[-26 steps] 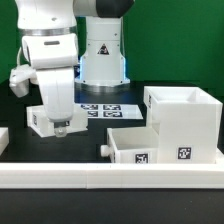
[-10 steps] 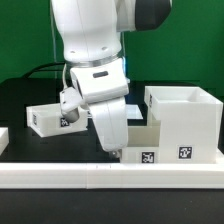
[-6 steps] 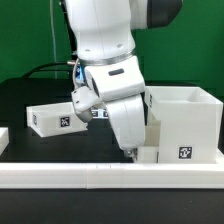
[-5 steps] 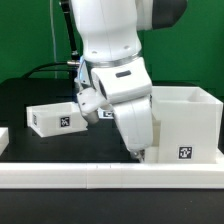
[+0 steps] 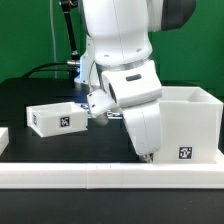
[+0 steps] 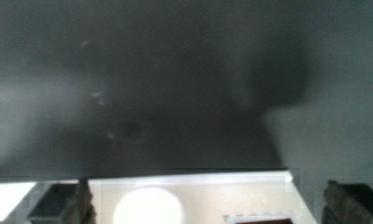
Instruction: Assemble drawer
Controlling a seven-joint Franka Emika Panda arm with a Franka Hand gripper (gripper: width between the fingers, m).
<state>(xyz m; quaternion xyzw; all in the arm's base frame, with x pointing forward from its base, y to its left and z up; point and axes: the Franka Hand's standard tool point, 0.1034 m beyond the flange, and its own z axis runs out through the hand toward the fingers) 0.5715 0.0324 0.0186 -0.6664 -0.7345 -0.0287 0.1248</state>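
The gripper (image 5: 147,156) hung low, its fingers (image 6: 62,203) standing wide apart over the wall of a shallow white plastic tray (image 6: 201,190), just beside the tall white cube-like housing (image 5: 192,120). It should probably keep pushing this tray into the housing before backing away.

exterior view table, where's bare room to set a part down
Free: the black table strip between the small tray and the border rail, on the exterior view's left. Crowded: beside the housing, where the arm reaches down.

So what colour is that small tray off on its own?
The small tray is white, with a black-and-white square tag; clearest in the exterior view.
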